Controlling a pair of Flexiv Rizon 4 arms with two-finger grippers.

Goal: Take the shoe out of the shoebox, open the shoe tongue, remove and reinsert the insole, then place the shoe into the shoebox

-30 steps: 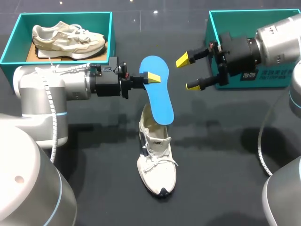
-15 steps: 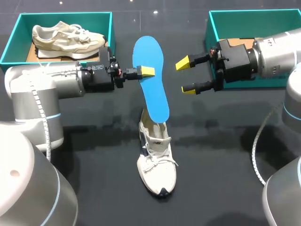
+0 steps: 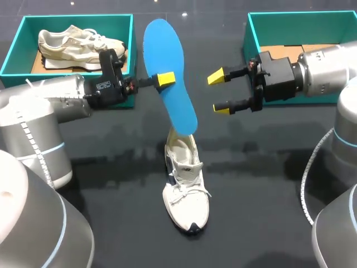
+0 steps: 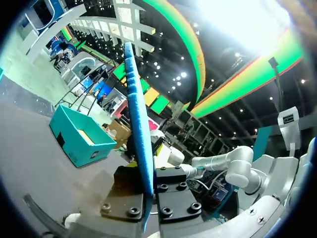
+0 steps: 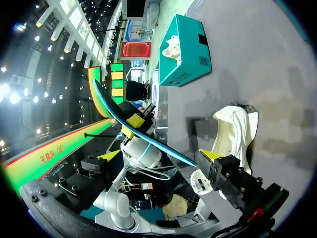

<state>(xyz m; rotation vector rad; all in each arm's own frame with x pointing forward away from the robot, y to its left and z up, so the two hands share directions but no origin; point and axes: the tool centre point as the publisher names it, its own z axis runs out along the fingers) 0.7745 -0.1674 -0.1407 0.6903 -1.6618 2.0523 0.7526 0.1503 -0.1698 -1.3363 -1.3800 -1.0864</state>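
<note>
Clamping across the blue insole (image 3: pixel 167 50), your left gripper (image 3: pixel 162 79) has one yellow tip on the near face and the other hidden behind. The left wrist view shows the insole (image 4: pixel 136 114) edge-on between the fingers. The grip sits near the insole's middle. Its long axis slants from a high end over by the left arm down to a low end just above the heel opening of the white shoe (image 3: pixel 187 190). You cannot tell whether that low end touches the collar.

The shoe lies on the table (image 3: pixel 268 184), toe toward you and heel away, so the insole runs roughly in line with it, only steeply tilted.

Your right gripper (image 3: pixel 218 92) hangs just beside the insole, fingers spread and empty. It is the nearer one for steadying the shoe. The shoebox (image 3: pixel 249 33) waits behind it.
</note>
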